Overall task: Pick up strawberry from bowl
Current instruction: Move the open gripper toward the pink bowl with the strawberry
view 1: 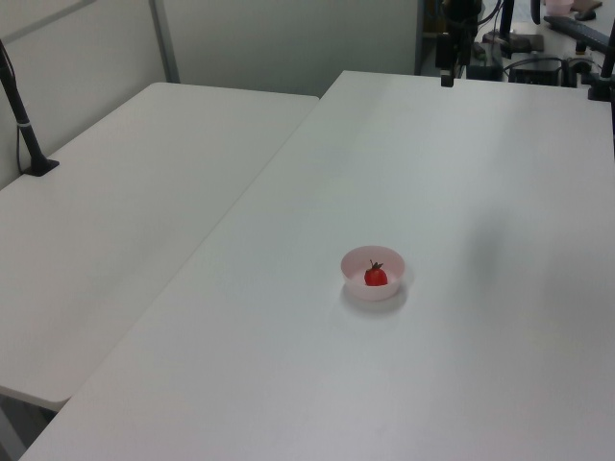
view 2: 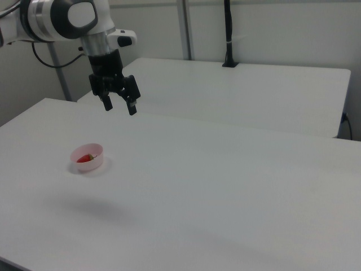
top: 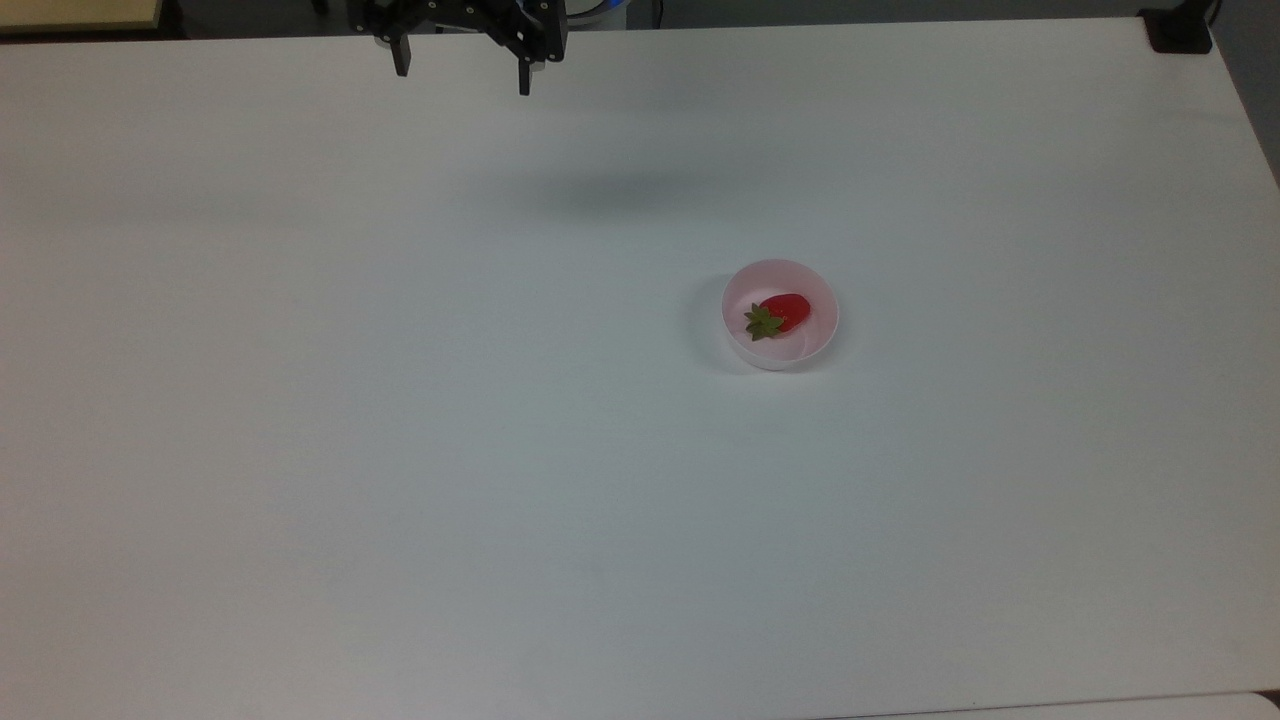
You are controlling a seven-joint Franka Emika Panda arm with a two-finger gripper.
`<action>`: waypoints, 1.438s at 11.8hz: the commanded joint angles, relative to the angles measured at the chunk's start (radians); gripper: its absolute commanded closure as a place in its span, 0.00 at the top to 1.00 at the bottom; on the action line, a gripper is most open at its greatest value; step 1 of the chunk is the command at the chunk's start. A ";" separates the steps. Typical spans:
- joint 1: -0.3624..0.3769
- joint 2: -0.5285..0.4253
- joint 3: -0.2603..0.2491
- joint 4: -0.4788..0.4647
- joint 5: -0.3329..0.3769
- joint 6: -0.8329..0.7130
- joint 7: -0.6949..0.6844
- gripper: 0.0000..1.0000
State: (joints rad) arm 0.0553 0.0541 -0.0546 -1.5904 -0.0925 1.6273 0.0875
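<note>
A pale pink bowl [top: 781, 350] [view 1: 356, 290] [view 2: 96, 164] stands on the white table, right of centre in the top view. Inside it lies a small red strawberry [top: 784, 311] [view 1: 376, 277] [view 2: 85, 158] with a green leafy cap pointing to the top view's left. My black gripper [top: 462, 70] [view 2: 119, 106] hangs high above the table at the top view's upper edge, far from the bowl. Its two fingers stand wide apart with nothing between them.
A second white table [view 1: 115, 221] [view 2: 254, 90] adjoins this one. A black post [view 1: 24, 125] [view 2: 228, 34] is clamped on it. Another black clamp [top: 1180, 35] sits at the table's far right corner in the top view.
</note>
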 commanded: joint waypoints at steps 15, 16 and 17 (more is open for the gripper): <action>0.296 0.232 0.010 -0.008 0.105 0.264 0.418 0.87; 0.305 0.251 0.010 -0.008 0.103 0.284 0.446 0.80; 0.329 0.285 0.010 0.009 0.102 0.313 0.478 0.79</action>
State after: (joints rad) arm 0.3392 0.2909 -0.0347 -1.5928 0.0080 1.8775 0.4780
